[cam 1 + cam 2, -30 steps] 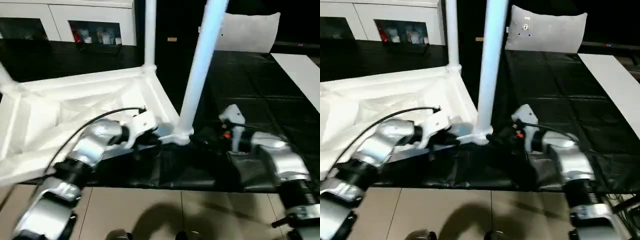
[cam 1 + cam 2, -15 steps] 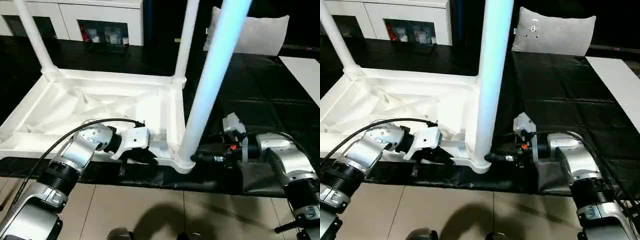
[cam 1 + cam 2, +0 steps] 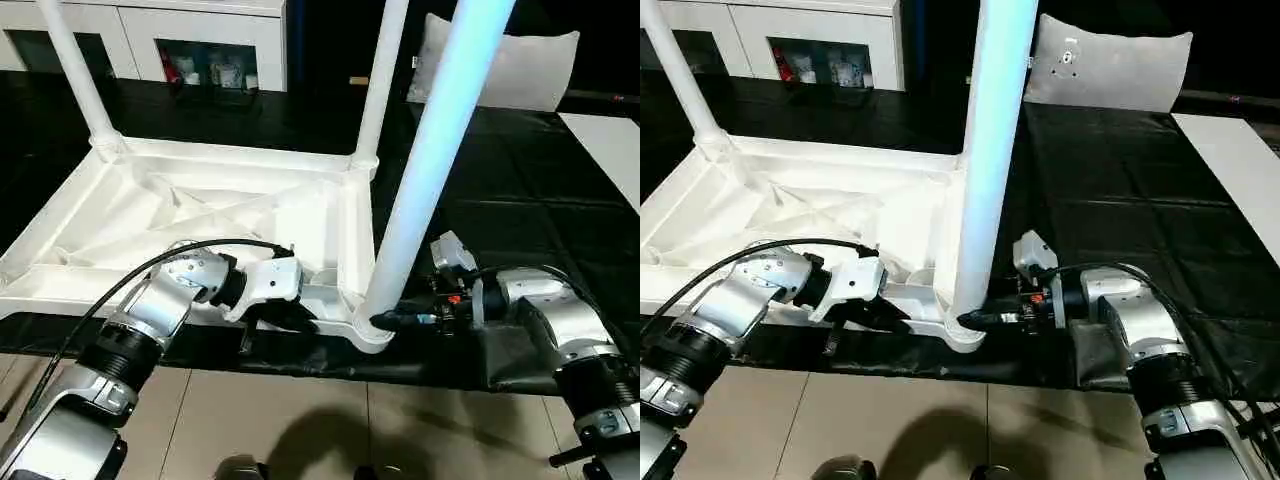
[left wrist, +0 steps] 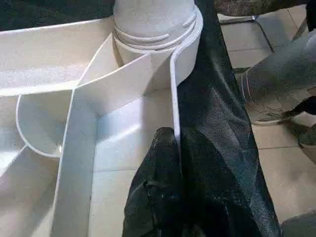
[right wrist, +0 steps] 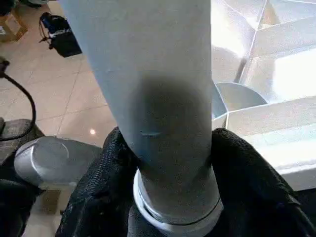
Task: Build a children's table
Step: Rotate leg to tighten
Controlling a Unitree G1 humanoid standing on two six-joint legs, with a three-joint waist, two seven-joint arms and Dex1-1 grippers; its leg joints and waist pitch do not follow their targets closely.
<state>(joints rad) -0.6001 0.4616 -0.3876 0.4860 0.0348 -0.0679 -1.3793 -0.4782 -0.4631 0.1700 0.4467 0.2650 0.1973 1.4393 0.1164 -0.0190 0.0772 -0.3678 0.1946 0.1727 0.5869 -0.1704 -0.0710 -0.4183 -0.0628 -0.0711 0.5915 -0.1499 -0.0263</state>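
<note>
Since a second back the right gripper (image 3: 972, 319) has come in from clear of the near leg (image 3: 430, 170) to its base, and its fingers (image 5: 98, 182) have narrowed until they sit on either side of the leg just above the socket collar, pads touching it. The head camera has shifted too: the table (image 3: 130, 215) then sat tilted and blurred at left, and now lies square across the left half of the frame. Left gripper (image 3: 262, 322) sits at the same near rim.

Hard to make out: the left fingertips are tucked under the wrist housing in the head views. In the left wrist view the black fingers (image 4: 163, 163) are pinched shut on the thin upright rim wall beside the corner socket (image 4: 153, 29). The tops of all three standing legs are cut off by the upper frame edge. The far-left leg (image 3: 75, 70) and far-right leg (image 3: 380, 75) stand in their sockets. The table's near-left corner is cut off by the left frame edge.

The table lies upside down, ribbed underside up, on a black mat (image 3: 1110, 190) at centre-left. Beige floor tiles (image 3: 300, 420) run along the bottom. A white cabinet (image 3: 190, 40) sits upper left, a grey pillow (image 3: 1105, 70) upper right, and a pale strip of floor at the right edge.
</note>
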